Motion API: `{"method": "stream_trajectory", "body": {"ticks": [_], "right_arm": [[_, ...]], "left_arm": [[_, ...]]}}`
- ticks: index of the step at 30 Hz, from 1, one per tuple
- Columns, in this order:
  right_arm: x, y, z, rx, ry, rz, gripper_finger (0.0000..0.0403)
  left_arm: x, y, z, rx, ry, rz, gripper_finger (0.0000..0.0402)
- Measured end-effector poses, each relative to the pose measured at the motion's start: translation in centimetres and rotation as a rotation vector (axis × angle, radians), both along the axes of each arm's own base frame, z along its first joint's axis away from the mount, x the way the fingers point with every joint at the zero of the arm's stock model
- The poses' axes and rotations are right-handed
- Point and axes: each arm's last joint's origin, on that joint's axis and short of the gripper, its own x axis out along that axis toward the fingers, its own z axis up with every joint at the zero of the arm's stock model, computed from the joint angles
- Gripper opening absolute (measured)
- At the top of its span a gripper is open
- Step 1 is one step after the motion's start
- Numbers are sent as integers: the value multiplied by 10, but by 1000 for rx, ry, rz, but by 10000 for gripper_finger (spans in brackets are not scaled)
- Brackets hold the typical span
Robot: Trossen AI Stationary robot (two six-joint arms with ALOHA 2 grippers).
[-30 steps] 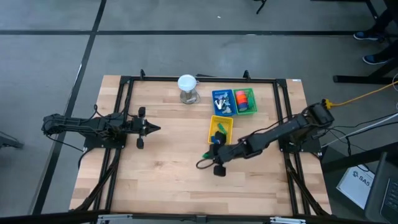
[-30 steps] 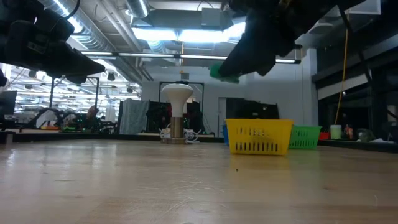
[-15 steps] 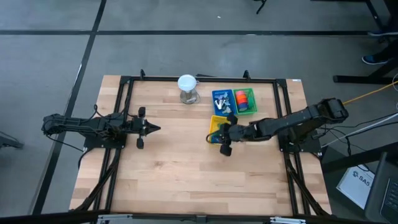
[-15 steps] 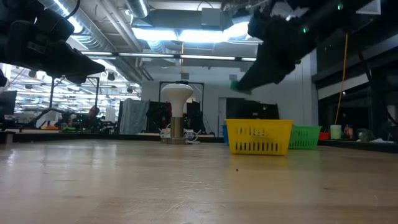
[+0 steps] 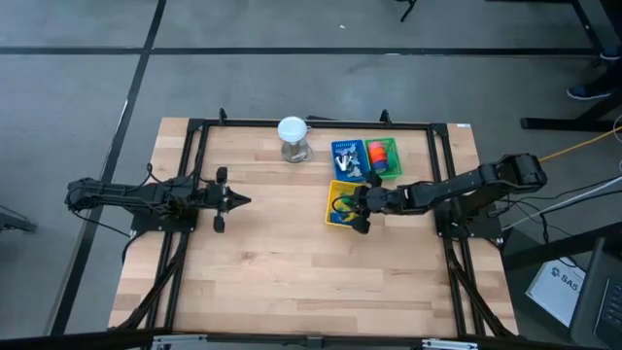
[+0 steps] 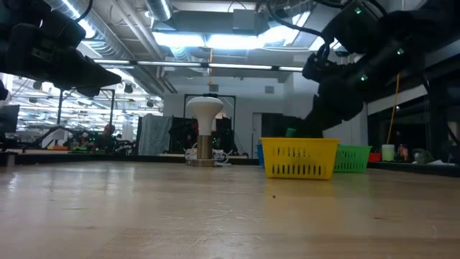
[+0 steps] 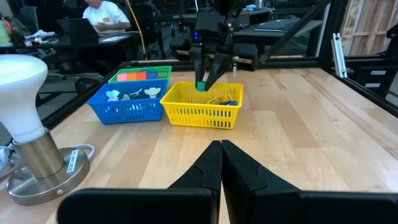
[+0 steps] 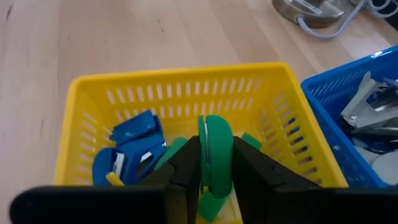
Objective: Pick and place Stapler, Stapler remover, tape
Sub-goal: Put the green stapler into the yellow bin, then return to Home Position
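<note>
Green stapler (image 8: 214, 149) pinched between right fingers (image 8: 186, 168) — over yellow basket (image 8: 87, 93)

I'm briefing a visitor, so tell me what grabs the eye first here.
The right gripper hangs over the yellow basket near the table's middle, its jaws shut on a green stapler. Behind it, a blue basket and a green basket sit side by side.

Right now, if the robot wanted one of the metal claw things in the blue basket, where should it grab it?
Probably from straight above, pinching the staple remover across its narrow hinged end. The removers lie loose and tangled in the blue basket, whose walls block any sideways approach, and the splayed claw tips would likely slip. The right hand is busy holding a green stapler over the yellow basket.
</note>
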Motion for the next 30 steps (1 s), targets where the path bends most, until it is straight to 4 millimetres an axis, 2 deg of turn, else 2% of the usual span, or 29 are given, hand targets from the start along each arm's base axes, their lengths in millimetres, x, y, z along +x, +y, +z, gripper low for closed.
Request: {"method": "stream_trajectory", "body": {"ticks": [5, 17, 23, 28, 30], "right_arm": [[1, -1, 1, -9, -11, 5, 108], [3, -4, 4, -31, -41, 12, 244], [4, -4, 5, -31, -56, 13, 264], [10, -4, 14, -24, -167, 11, 264], [7, -4, 21, -21, -220, 9, 264]], "left_arm": [[0, 0, 0, 0, 0, 0, 1], [0, 0, 0, 0, 0, 0, 1], [0, 0, 0, 0, 0, 0, 1], [0, 0, 0, 0, 0, 0, 1], [0, 0, 0, 0, 0, 0, 1]]}}
